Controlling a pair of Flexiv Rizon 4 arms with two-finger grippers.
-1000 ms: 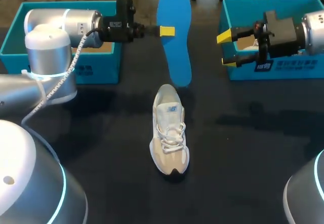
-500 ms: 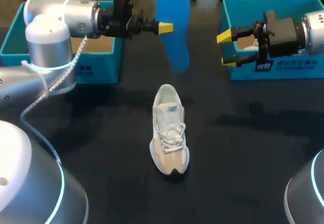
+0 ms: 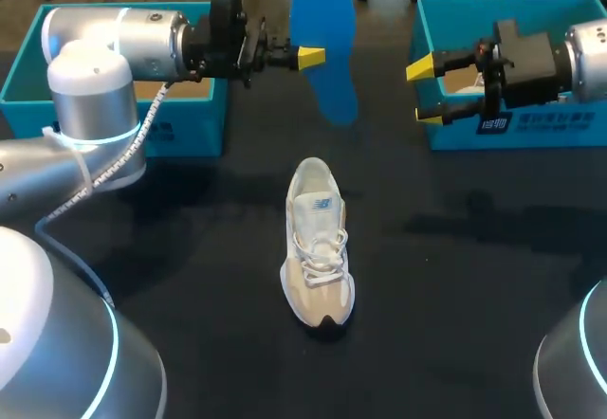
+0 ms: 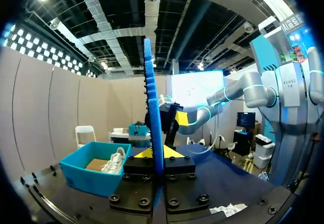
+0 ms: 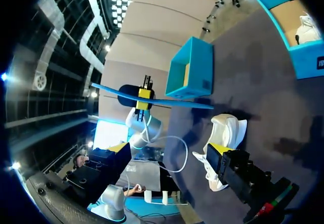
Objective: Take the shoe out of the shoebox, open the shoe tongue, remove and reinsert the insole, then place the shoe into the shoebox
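Note:
A blue insole hangs in the air above the table's far middle, with my left gripper shut on its edge. The left wrist view shows the insole edge-on between the yellow tips. A white and beige shoe lies on the dark table below, toe toward the front. My right gripper stands open at the right, in front of the right shoebox, holding nothing. From the right wrist view, the insole and the shoe lie ahead of the open gripper.
Two teal shoeboxes stand at the back: one at the left under my left arm, one at the right behind my right gripper. The right box holds another white shoe.
My left arm has turned the insole in the air. The right arm and the shoe have kept still.

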